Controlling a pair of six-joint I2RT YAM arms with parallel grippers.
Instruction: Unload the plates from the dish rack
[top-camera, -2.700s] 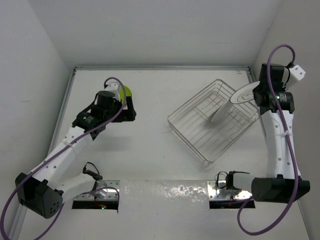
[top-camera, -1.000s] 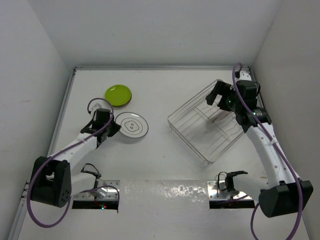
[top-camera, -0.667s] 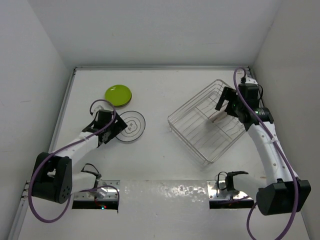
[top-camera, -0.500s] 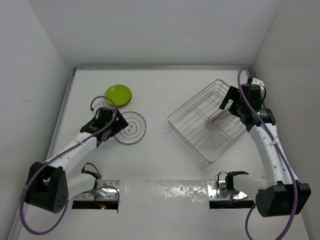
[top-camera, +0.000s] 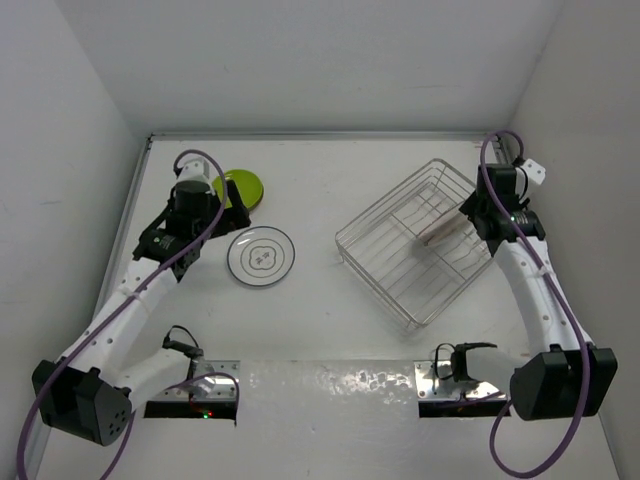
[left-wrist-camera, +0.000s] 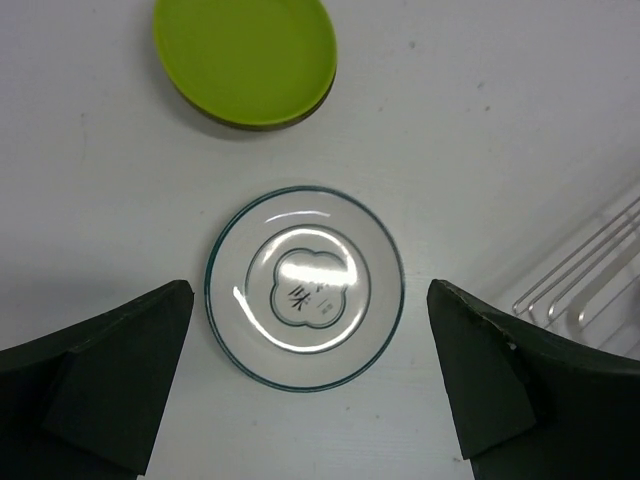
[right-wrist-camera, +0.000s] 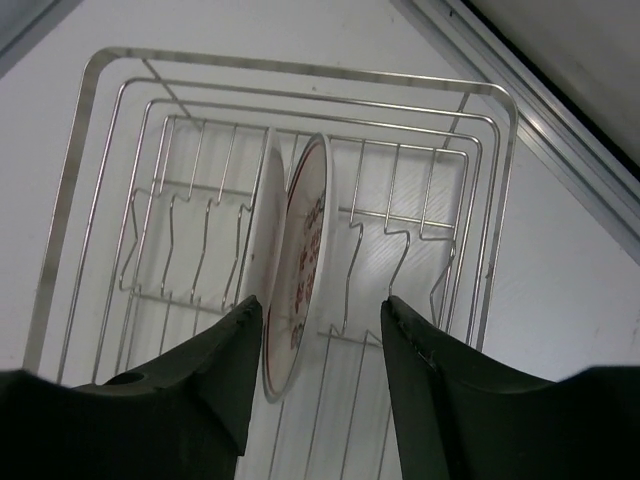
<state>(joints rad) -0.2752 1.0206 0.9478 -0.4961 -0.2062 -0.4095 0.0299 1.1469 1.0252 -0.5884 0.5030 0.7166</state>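
A white table fills the top view; pale walls rise at 9 o'clock, 12 o'clock and 3 o'clock; a thin metal trim edges the table at 12 o'clock; a glossy, reflective strip lies at 6 o'clock.

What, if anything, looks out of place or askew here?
Only the dish rack: it sits turned diagonally to the table edges. The two plates in it stand upright in the slots; the lime green plate and the teal-rimmed white plate lie flat. Nothing looks spilled or broken.
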